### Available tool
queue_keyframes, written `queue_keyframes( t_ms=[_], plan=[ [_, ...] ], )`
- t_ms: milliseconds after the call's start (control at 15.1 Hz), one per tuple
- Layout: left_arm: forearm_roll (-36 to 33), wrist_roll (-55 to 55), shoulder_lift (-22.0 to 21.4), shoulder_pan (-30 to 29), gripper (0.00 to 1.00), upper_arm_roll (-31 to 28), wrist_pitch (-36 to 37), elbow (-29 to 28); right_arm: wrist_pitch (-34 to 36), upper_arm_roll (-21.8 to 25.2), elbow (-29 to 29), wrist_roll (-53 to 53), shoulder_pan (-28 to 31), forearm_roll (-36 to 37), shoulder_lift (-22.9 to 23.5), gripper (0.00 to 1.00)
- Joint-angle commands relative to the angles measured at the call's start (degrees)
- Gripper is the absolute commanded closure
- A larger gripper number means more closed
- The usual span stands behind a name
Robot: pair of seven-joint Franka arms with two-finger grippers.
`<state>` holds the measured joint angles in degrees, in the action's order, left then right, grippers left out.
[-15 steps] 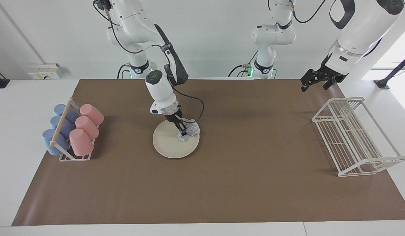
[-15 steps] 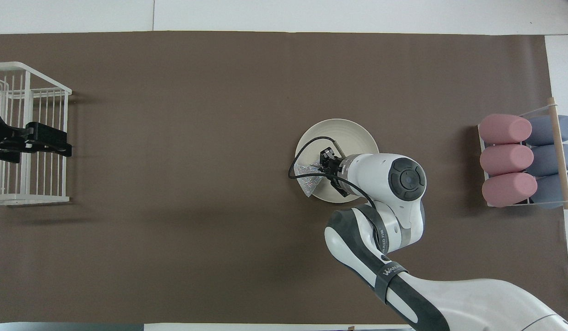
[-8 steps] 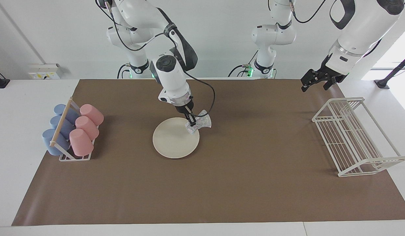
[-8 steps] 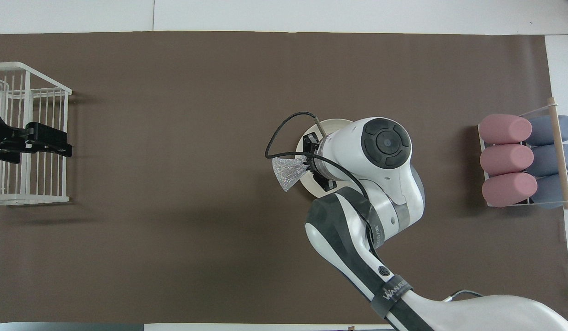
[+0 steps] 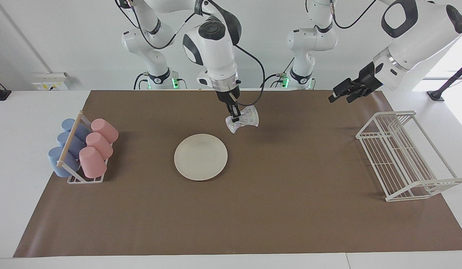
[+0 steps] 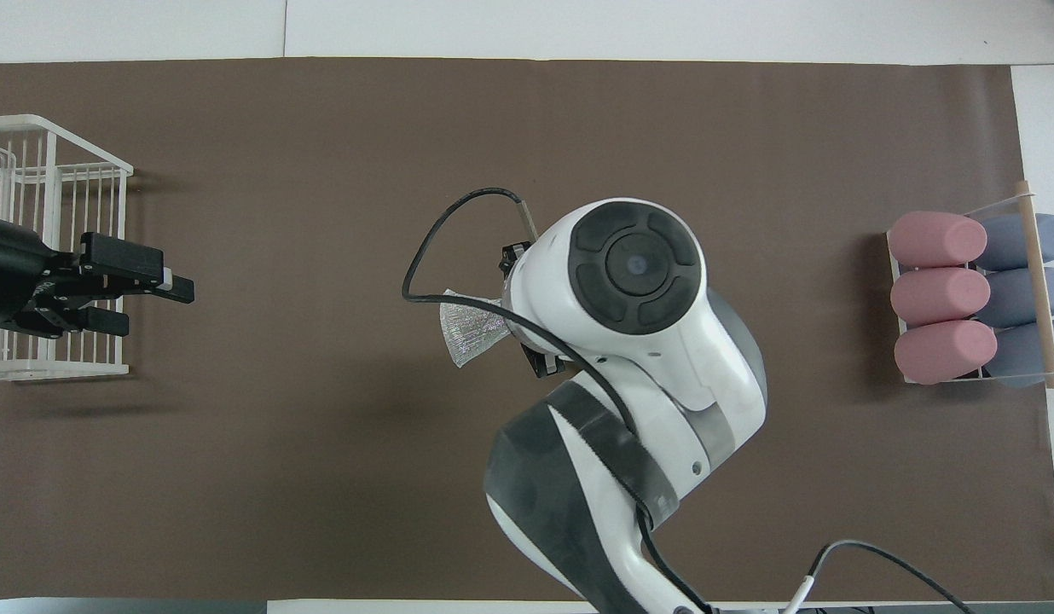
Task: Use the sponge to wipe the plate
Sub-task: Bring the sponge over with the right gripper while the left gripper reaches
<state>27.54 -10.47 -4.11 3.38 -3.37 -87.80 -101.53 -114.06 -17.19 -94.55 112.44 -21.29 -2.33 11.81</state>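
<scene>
So the biggest thing here is the brown mat covering most of the white table, filling nearly the whole frame in the overhead view.

Next up, the right arm. In the overhead view it comes up from the bottom centre and its wrist housing blocks the middle of the frame, so the plate is hidden there. In the facing view it drops down from the top centre. The right gripper is up in the air with its fingertips pinched together on the sponge, which hangs crumpled, silvery and speckled, over bare mat in the upper middle of the facing view. It's off the plate, not touching it. In the overhead view the sponge pokes out at the side of the wrist.

The left arm sits at the upper right of the facing view. The left gripper has its fingers spread apart, holding nothing, hovering over the mat's edge just above the rack in the picture. Overhead, the left gripper shows at the middle left.

The white wire rack stands at the right of the facing view, at the left arm's end.

The cup holder at the left of the facing view has pink and blue cups lying on their sides.

The cream plate lies flat on the mat, centre-left, bare.
</scene>
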Motion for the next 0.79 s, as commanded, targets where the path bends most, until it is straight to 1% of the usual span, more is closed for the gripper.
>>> queue_keyframes(
  t_ms=[0, 132, 264, 462, 595, 727],
  plan=[
    [10.0, -0.9, -5.6, 0.0, 0.00, 0.0, -5.9, -10.1, -0.1, 0.0, 0.9, 3.8, -2.0, 2.6, 1.0, 1.00],
    [15.4, -0.8, -6.7, 0.7, 0.00, 0.3, -10.8, -15.3, -2.8, -0.1, 0.5, 6.2, -2.3, 2.7, 1.0, 1.00],
    [21.6, -0.5, -7.0, 2.0, 0.00, 0.4, -15.3, -19.9, -2.4, 0.1, 1.1, 8.7, -4.4, 2.7, 1.0, 1.00],
    [31.4, 2.2, -7.0, 5.0, 0.00, 0.4, -20.5, -25.0, -2.3, 0.1, 1.9, 11.4, -6.0, 3.4, 1.1, 1.00],
    [36.2, 7.4, -6.8, 7.4, 0.00, 0.3, -21.9, -28.1, -2.4, 0.1, 2.3, 12.3, -6.4, 3.5, 1.2, 1.00],
    [39.0, 11.0, -6.5, 7.9, 0.00, 0.4, -21.4, -29.6, -2.3, 0.1, 2.4, 12.4, -6.6, 3.7, 1.2, 1.00]
  ],
)
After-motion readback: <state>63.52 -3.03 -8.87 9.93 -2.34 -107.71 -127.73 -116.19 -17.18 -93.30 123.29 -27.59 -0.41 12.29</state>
